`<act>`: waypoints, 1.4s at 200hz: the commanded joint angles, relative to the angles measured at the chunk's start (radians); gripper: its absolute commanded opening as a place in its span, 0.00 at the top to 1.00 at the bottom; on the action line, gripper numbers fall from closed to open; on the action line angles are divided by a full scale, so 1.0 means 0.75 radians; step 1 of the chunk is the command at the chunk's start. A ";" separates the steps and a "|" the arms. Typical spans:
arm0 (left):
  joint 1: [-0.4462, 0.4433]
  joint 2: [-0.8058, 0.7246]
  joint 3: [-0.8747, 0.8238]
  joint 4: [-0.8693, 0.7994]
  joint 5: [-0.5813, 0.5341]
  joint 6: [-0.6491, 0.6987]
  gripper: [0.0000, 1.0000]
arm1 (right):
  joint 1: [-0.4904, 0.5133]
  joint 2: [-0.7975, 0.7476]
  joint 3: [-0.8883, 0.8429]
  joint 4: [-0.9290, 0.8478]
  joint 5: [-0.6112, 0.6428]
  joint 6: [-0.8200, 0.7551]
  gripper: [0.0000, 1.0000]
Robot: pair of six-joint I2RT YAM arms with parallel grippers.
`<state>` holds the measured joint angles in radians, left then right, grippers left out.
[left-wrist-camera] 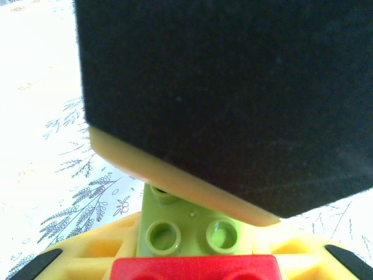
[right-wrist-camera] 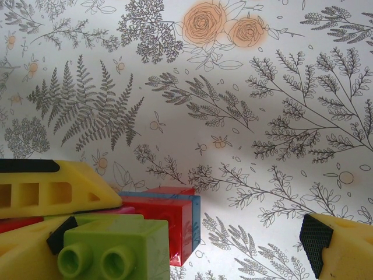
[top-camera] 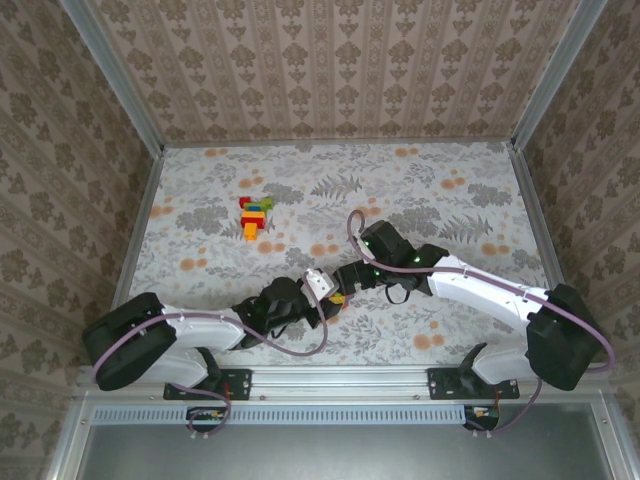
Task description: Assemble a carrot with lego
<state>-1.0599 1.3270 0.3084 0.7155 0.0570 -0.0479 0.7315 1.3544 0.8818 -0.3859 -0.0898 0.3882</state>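
**Left gripper [top-camera: 329,293] is pinching a small lego stack at the lower centre of the tabletop [top-camera: 450,200], and the right gripper [top-camera: 351,279] is meeting it with jaws spread wide.**

In the left wrist view, the left gripper is part closed on a green brick [left-wrist-camera: 189,230] with a red brick [left-wrist-camera: 192,268] below it. A black-padded finger of the right gripper is looming close over the green studs, though I cannot tell whether it is touching them. In the right wrist view, the stack is sitting at the lower left, and a blue brick [right-wrist-camera: 196,219] is showing behind the red one. The right gripper is holding nothing. The loose lego pile [top-camera: 255,215] is lying well apart, at the upper left of the tabletop.
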 commanded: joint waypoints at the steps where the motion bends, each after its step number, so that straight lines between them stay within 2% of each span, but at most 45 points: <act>1: -0.012 0.020 0.046 -0.062 -0.030 0.002 0.62 | 0.008 0.001 -0.037 -0.121 0.052 -0.051 0.00; 47: -0.012 0.055 0.072 -0.070 -0.075 -0.013 0.61 | 0.007 -0.019 -0.046 -0.123 0.032 -0.075 0.00; 106: -0.011 0.051 0.063 -0.069 -0.063 -0.018 0.62 | 0.010 -0.019 -0.056 -0.132 0.030 -0.076 0.00; 140: -0.010 0.033 0.049 -0.062 -0.063 -0.024 0.59 | 0.010 -0.015 -0.061 -0.128 0.022 -0.074 0.00; 214: -0.011 0.041 0.041 -0.052 -0.061 -0.027 0.61 | 0.009 -0.061 -0.075 -0.142 0.015 -0.070 0.00; 280: -0.010 0.077 0.049 -0.031 -0.057 -0.029 0.61 | 0.024 -0.020 -0.083 -0.144 0.013 -0.075 0.00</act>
<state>-1.0721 1.3613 0.3439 0.6987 0.0334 -0.0509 0.7338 1.3212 0.8536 -0.3847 -0.0780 0.3653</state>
